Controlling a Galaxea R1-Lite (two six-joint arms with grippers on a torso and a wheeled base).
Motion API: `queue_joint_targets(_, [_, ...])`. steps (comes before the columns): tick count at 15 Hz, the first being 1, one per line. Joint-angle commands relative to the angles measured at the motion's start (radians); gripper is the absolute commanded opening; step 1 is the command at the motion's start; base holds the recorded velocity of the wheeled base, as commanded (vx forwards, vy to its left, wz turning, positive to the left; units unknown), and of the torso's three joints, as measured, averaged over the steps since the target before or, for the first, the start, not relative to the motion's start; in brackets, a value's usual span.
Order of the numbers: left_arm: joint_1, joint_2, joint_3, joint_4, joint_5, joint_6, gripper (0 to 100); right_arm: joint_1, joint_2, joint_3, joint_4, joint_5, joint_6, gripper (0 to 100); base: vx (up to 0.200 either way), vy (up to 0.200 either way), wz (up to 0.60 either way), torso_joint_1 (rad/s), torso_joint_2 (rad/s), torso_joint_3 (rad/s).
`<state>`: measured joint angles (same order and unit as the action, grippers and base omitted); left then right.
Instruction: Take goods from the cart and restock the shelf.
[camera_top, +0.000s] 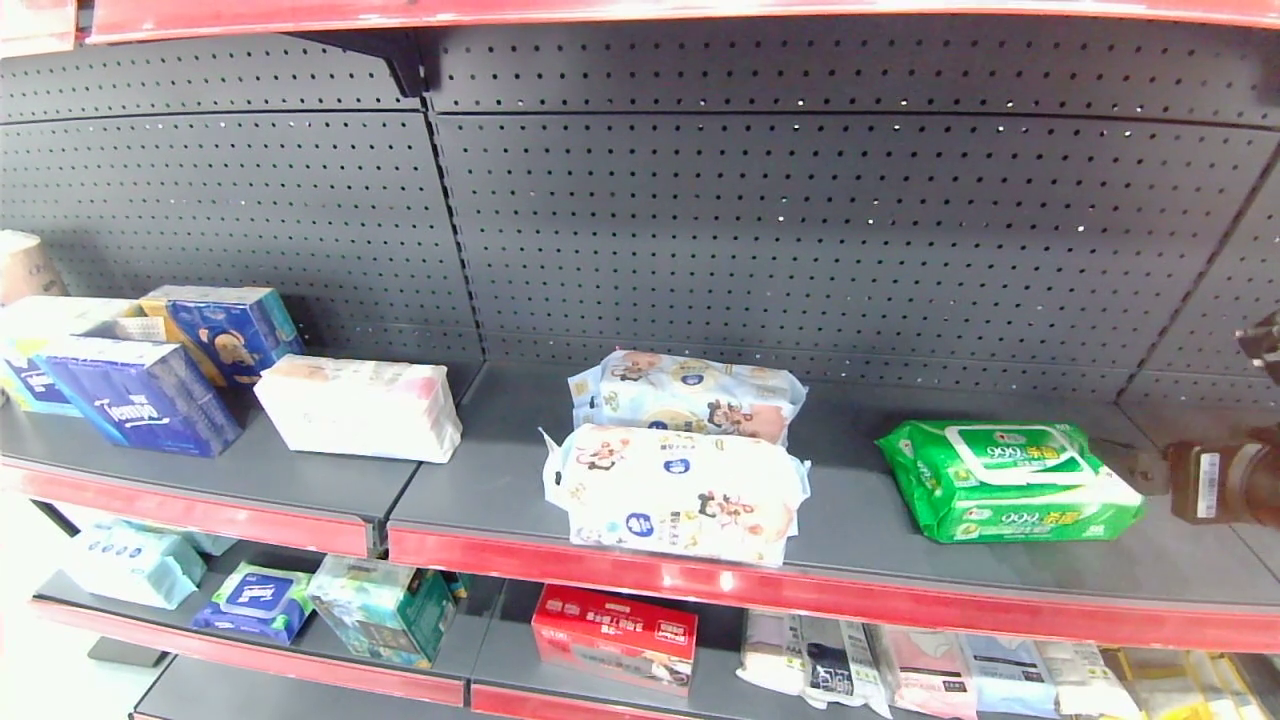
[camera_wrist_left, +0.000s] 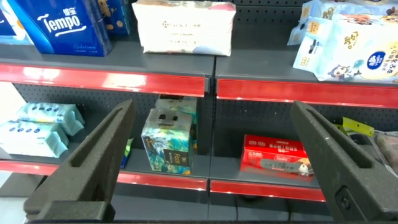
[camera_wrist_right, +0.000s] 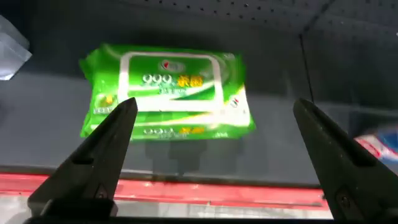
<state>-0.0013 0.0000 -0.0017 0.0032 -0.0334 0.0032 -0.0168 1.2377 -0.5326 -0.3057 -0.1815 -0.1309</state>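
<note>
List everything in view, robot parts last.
green wipes pack: 1, green, upper shelf, right.
cartoon-print packs: 2, white, upper shelf middle, one behind the other.
tissue pack: 1, white and pink, upper shelf, left of those.
blue boxes: at least 3, blue, upper shelf, far left.
red box: 1, red, lower shelf, middle.
patterned box: 1, teal-green, lower shelf, left of the red box.
blue-lidded pack: 1, blue, lower shelf, left.
pale blue packs: at least 2, lower shelf, far left.
flat packs: several, pale, lower shelf, right.
left gripper: 1, dark grey, open, facing the lower shelf.
right gripper: 1, dark grey, open, before the green wipes pack.
</note>
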Motion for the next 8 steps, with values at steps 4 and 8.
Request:
queue_joint_targets(4, [0.0, 0.002, 0.0, 0.0, 0.0, 0.0, 100, -0.049, -0.204, 0.192, 0.013, 0.025, 0.037, 100, 0.0, 0.0, 0.0, 0.0, 0.0, 0.0])
queue_joint_targets(8, [0.0, 0.002, 0.0, 0.0, 0.0, 0.0, 100, -0.043, -0.389, 0.299, 0.014, 0.068, 0.028, 100, 0.0, 0.0, 0.0, 0.0, 0.0, 0.0])
